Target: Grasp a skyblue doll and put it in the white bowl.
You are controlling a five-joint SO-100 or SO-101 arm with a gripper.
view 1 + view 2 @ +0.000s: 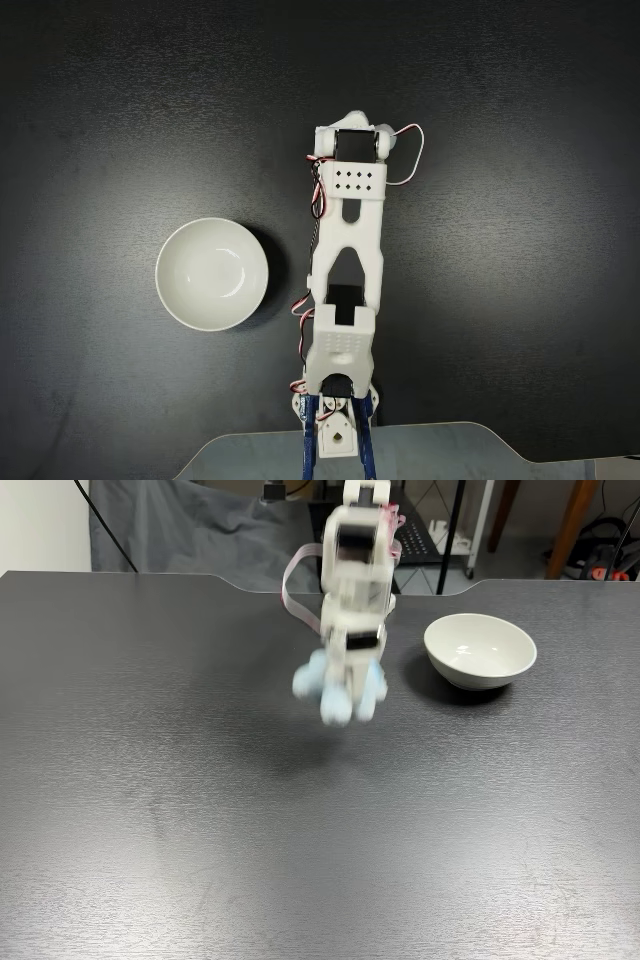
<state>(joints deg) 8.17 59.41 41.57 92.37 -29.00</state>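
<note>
The desk (pixel 100 120) has a dark, near-black matte top with a faint brushed grain, visible in both fixed views. The white bowl (pixel 211 274) rests directly on it, upright and with nothing inside. In a fixed view the bowl (pixel 480 650) stands toward the far right of the desk (pixel 150 830), casting a shadow to its left.

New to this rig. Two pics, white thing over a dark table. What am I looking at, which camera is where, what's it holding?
It is a small white plastic robot arm on a dark grey table. One fixed view looks straight down; the other faces the arm from across the table. The two-finger gripper hangs above the table, shut on a fluffy pale-blue plush doll, blurred in the picture. A round glossy white bowl stands empty beside the arm, apart from it. The table's edge curves inward at the arm's base.
</note>
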